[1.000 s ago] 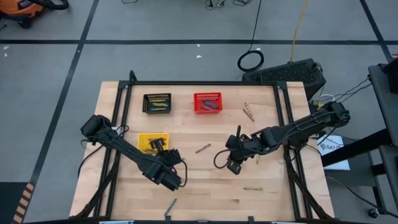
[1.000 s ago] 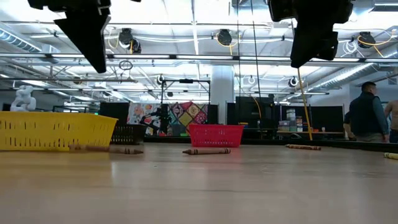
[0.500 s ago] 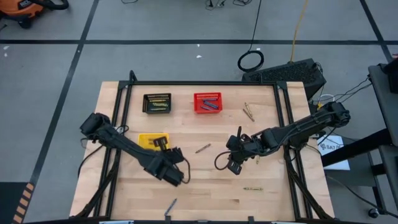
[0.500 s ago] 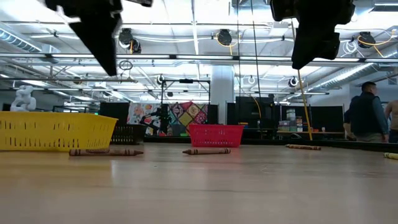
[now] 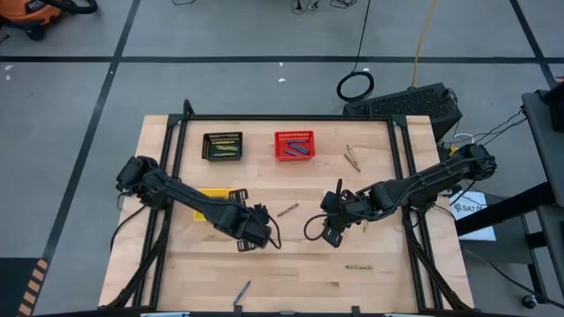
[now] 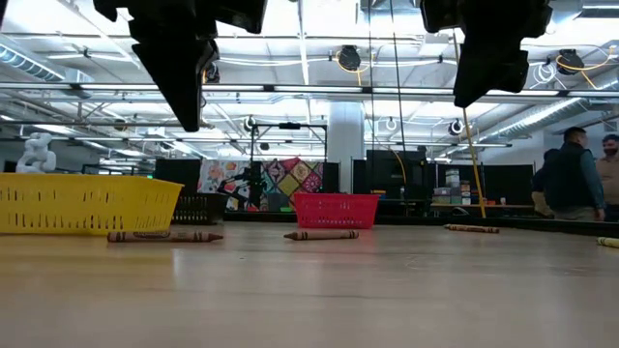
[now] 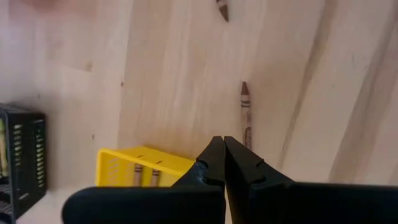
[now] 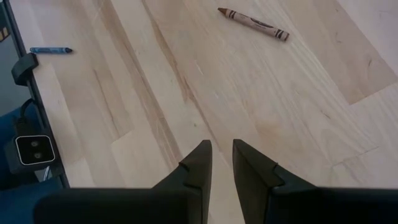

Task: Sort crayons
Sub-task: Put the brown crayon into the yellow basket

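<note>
My left gripper (image 5: 254, 236) (image 7: 222, 142) hangs shut and empty above the table, just right of the yellow basket (image 5: 208, 195). A brown crayon (image 7: 246, 115) lies flat on the wood just beyond its fingertips. Another brown crayon (image 5: 287, 210) (image 8: 254, 23) lies at the table's middle, between the two grippers. My right gripper (image 5: 330, 234) (image 8: 222, 148) hovers right of the middle, its fingers a little apart with nothing between them. A blue crayon (image 5: 242, 291) (image 8: 51, 50) lies by the near edge.
The black basket (image 5: 222, 145) and the red basket (image 5: 294, 144) stand at the far side with crayons inside. Two crayons (image 5: 352, 158) lie far right, and a yellow-green one (image 5: 357, 266) lies near right. People (image 6: 580, 179) stand in the room beyond the table.
My left gripper has swung toward the table's right edge and slightly toward the far edge, turning at the wrist and staying shut and above the table. A brown crayon still lies in front of the yellow basket in the low view.
</note>
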